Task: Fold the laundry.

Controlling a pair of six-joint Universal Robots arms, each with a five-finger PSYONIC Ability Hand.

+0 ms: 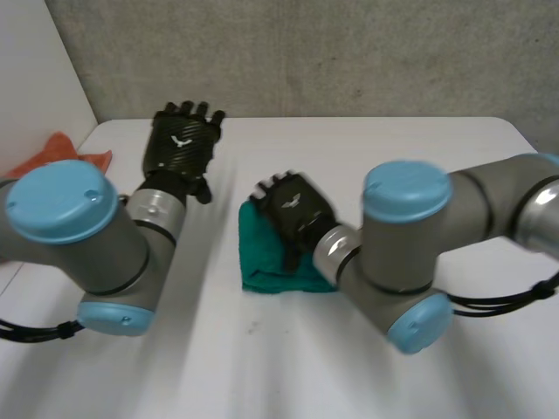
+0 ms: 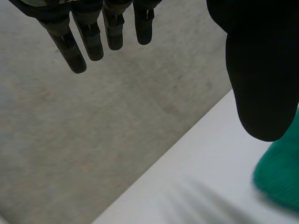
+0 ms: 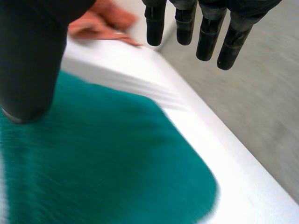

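A folded green cloth [image 1: 262, 253] lies in the middle of the white table [image 1: 367, 148]. My right hand [image 1: 295, 208] hovers over it, fingers [image 3: 208, 32] straight and holding nothing; the green cloth [image 3: 93, 168] spreads under its palm. My left hand [image 1: 182, 140] is raised to the left of the cloth, near the table's far edge, fingers [image 2: 88, 37] straight and empty. An edge of the green cloth [image 2: 280, 177] lies beside its thumb.
An orange cloth [image 1: 65, 153] lies bunched at the table's far left corner, by the white wall; the same orange cloth [image 3: 105, 21] appears beyond my right hand's fingers. Grey concrete [image 2: 93, 130] lies past the table's edge.
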